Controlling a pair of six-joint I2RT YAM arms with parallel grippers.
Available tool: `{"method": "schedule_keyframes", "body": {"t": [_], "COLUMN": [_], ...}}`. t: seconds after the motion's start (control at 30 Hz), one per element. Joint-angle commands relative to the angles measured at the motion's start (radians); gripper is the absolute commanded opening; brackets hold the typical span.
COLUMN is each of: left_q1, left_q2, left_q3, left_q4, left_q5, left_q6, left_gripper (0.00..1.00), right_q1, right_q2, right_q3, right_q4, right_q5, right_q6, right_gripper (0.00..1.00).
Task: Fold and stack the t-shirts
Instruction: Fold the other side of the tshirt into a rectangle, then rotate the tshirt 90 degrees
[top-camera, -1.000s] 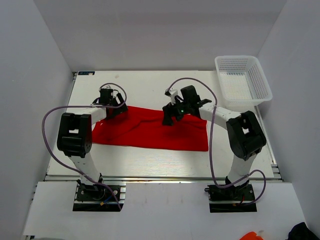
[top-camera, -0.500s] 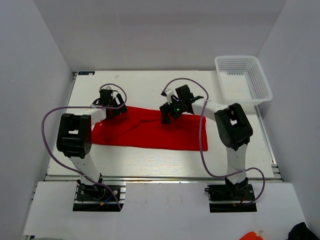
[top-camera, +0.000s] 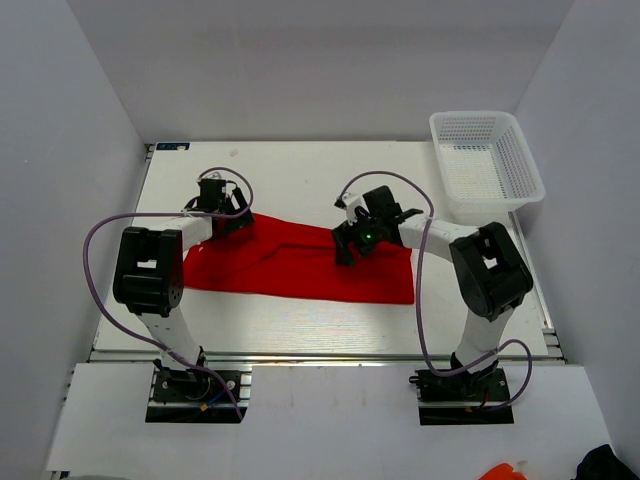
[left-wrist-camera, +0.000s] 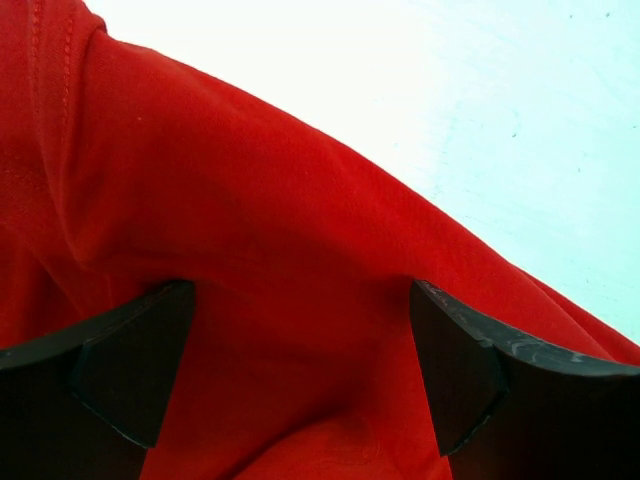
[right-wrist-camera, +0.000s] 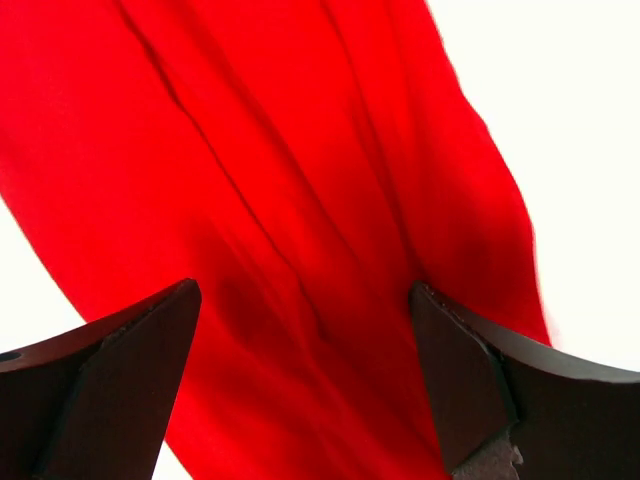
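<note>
The red t-shirt (top-camera: 290, 268) lies on the white table as a long band from left to right, folded lengthwise and creased. My left gripper (top-camera: 232, 226) sits over the shirt's far left corner, jaws open, with red cloth (left-wrist-camera: 280, 300) between and below the fingers (left-wrist-camera: 130, 370). My right gripper (top-camera: 347, 250) is over the shirt's middle, near its far edge, jaws open, with creased red cloth (right-wrist-camera: 300, 250) beneath the fingers (right-wrist-camera: 460, 380). Neither gripper holds cloth.
A white mesh basket (top-camera: 520, 150) stands at the back right of the table (top-camera: 300, 175). Purple cables loop from both arms. Grey walls enclose the table on three sides.
My right gripper swung first towards the back left, then came back and lowered a little nearer, over the shirt's middle. The shirt's far edge by it shifted slightly. The left arm has not moved.
</note>
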Motion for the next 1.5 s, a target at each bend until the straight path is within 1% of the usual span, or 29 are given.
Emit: {"method": "schedule_keyframes", "body": {"t": [0.0, 0.03, 0.07, 0.13, 0.2, 0.23, 0.3, 0.43, 0.47, 0.57, 0.73, 0.83, 0.87, 0.9, 1.07, 1.1, 1.13, 1.17, 1.2, 1.23, 1.27, 1.33, 1.37, 1.4, 1.47], "left_q1": [0.012, 0.012, 0.012, 0.012, 0.012, 0.012, 0.012, 0.012, 0.012, 0.012, 0.012, 0.012, 0.012, 0.012, 0.012, 0.012, 0.012, 0.012, 0.012, 0.012, 0.012, 0.012, 0.012, 0.012, 0.012], "left_q2": [0.011, 0.011, 0.011, 0.011, 0.011, 0.011, 0.011, 0.011, 0.011, 0.0, -0.019, -0.028, -0.028, -0.028, -0.019, -0.019, -0.009, -0.009, 0.003, 0.003, 0.02, 0.062, 0.081, 0.101, 0.171], "left_q3": [-0.042, -0.042, -0.042, -0.042, -0.042, -0.042, -0.042, -0.033, -0.033, -0.043, -0.053, -0.063, -0.063, -0.063, -0.063, -0.063, -0.063, -0.05, -0.05, -0.025, -0.011, 0.047, 0.068, 0.093, 0.18], "left_q4": [-0.111, -0.111, -0.12, -0.12, -0.12, -0.12, -0.129, -0.129, -0.129, -0.129, -0.129, -0.12, -0.12, -0.12, -0.12, -0.12, -0.12, -0.12, -0.12, -0.12, -0.12, -0.134, -0.145, -0.158, -0.194], "left_q5": [-0.048, -0.058, -0.058, -0.067, -0.067, -0.067, -0.067, -0.067, -0.067, -0.067, -0.067, -0.067, -0.067, -0.067, -0.058, -0.049, -0.048, -0.048, -0.048, -0.048, -0.048, -0.048, -0.048, -0.048, -0.058], "left_q6": [0.01, 0.01, 0.01, 0.01, 0.01, 0.01, 0.01, 0.01, 0.01, 0.01, 0.01, 0.01, 0.019, 0.019, 0.019, 0.019, 0.019, 0.019, 0.019, 0.019, 0.019, 0.019, 0.019, 0.019, 0.019], "left_gripper": [0.99, 0.99, 0.99, 0.99, 0.99, 0.99, 0.99, 0.99, 0.99, 0.99, 0.99, 0.99, 0.99, 0.99, 0.99, 0.99, 0.99, 0.99, 0.99, 0.99, 0.99, 0.99, 0.99, 0.99, 0.99], "right_q1": [-0.004, -0.002, -0.008, -0.007, -0.016, -0.023, -0.031, -0.057, -0.062, -0.083, -0.137, -0.171, -0.187, -0.195, -0.223, -0.255, -0.237, -0.238, -0.243, -0.247, -0.249, -0.257, -0.263, -0.261, -0.263], "right_q2": [-0.072, -0.099, -0.109, -0.15, -0.173, -0.198, -0.225, -0.27, -0.303, -0.35, -0.356, -0.324, -0.313, -0.289, -0.25, -0.244, -0.238, -0.224, -0.21, -0.193, -0.184, -0.158, -0.15, -0.147, -0.167], "right_q3": [-0.039, -0.046, -0.062, -0.076, -0.119, -0.128, -0.17, -0.225, -0.228, -0.217, -0.187, -0.168, -0.165, -0.162, -0.155, -0.148, -0.144, -0.135, -0.132, -0.129, -0.125, -0.125, -0.138, -0.142, -0.197], "right_q4": [-0.001, -0.003, -0.003, -0.016, -0.032, -0.039, -0.062, -0.078, -0.075, -0.072, -0.073, -0.075, -0.081, -0.081, -0.015, 0.011, 0.011, 0.017, 0.026, 0.027, 0.027, 0.03, 0.033, 0.033, 0.052], "right_q5": [0.146, 0.178, 0.263, 0.321, 0.443, 0.479, 0.538, 0.58, 0.592, 0.605, 0.603, 0.579, 0.556, 0.53, 0.426, 0.407, 0.372, 0.364, 0.353, 0.343, 0.341, 0.339, 0.342, 0.35, 0.352], "right_q6": [0.057, 0.063, 0.072, 0.114, 0.143, 0.172, 0.213, 0.288, 0.307, 0.37, 0.462, 0.48, 0.489, 0.488, 0.456, 0.454, 0.453, 0.45, 0.448, 0.45, 0.451, 0.463, 0.468, 0.483, 0.476], "right_gripper": [0.9, 0.9, 0.9, 0.9, 0.9, 0.9, 0.9, 0.9, 0.9, 0.9, 0.9, 0.82, 0.73, 0.71, 0.69, 0.68, 0.68, 0.63, 0.52, 0.45, 0.4, 0.25, 0.16, 0.0, 0.0]}}
